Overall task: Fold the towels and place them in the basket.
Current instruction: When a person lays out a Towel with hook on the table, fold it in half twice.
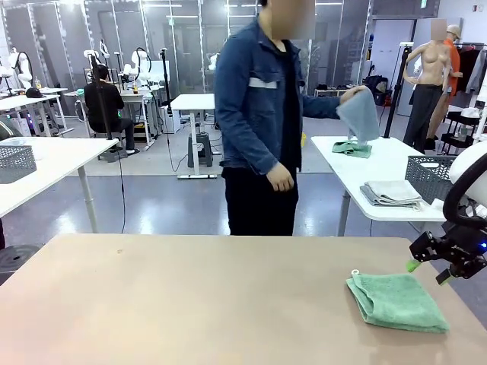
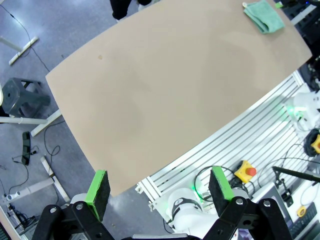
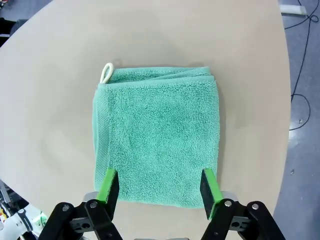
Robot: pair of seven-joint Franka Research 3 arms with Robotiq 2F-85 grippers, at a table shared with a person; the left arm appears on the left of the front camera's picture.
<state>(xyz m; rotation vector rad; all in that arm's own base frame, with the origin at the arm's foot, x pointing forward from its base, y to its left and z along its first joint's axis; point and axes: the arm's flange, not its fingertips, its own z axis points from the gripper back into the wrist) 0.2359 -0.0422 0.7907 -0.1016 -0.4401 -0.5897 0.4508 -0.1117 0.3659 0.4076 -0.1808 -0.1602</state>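
Risks first: the folded mint green towel point(image 3: 157, 140) is much wider than the span between the right gripper point(image 3: 158, 186) pads, so a straight descent could land the pads on the terry, or pinch only the top layer and let the fold open when lifted. A skewed approach might also drag the bundle across the table point(image 2: 165, 100). The second, blue-grey towel point(image 1: 361, 114) is in the person's hand point(image 1: 351, 95), well apart from both sets of jaws, so a handover would need a long reach. Right jaws: set wide, holding nothing, with the towel's nearest edge lying between and just beyond the fingertips; I cannot tell whether they touch it. Left gripper point(image 2: 160, 192): jaws fully wide, nothing between them, bare table edge ahead, green towel far off beyond the fingertips.
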